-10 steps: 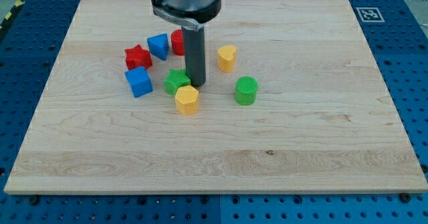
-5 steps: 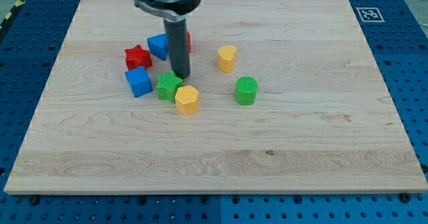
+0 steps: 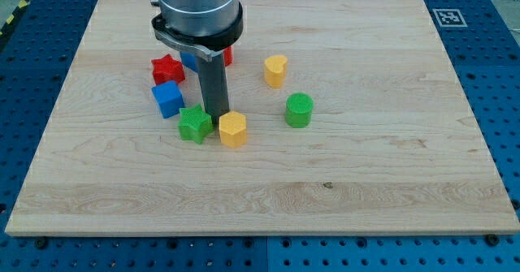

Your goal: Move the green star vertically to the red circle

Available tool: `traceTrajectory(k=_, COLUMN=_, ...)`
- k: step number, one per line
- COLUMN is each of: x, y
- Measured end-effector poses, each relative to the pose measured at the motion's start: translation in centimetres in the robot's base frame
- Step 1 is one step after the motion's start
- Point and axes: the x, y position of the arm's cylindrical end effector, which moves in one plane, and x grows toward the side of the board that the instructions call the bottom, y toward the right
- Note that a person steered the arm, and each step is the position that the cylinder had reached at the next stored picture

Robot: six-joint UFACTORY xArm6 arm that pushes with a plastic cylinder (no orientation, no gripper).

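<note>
The green star (image 3: 193,123) lies on the wooden board (image 3: 366,158), left of centre. My tip (image 3: 216,115) stands just at the star's right edge, between it and the yellow hexagon (image 3: 232,129), close against both. The red circle (image 3: 226,56) is mostly hidden behind the arm, up the view from the star; only its right edge shows.
A blue cube (image 3: 167,99) sits up and left of the star, and a red star (image 3: 166,67) beyond it. A blue block (image 3: 188,61) is partly hidden behind the arm. A yellow heart (image 3: 275,71) and a green cylinder (image 3: 299,110) lie to the right.
My tip has moved left and down the view. The green star has slid left and down with it. The yellow hexagon has shifted slightly down and right.
</note>
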Motion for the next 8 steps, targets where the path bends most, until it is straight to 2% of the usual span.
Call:
traceTrajectory(k=2, x=-3.0, y=-2.9)
traceTrajectory(k=3, x=-1.8, y=-3.8)
traceTrajectory(k=4, x=1.5, y=-3.9)
traceTrajectory(k=5, x=2.4, y=-3.9)
traceTrajectory(k=7, x=2.4, y=-2.2)
traceTrajectory(k=8, x=2.1, y=0.4)
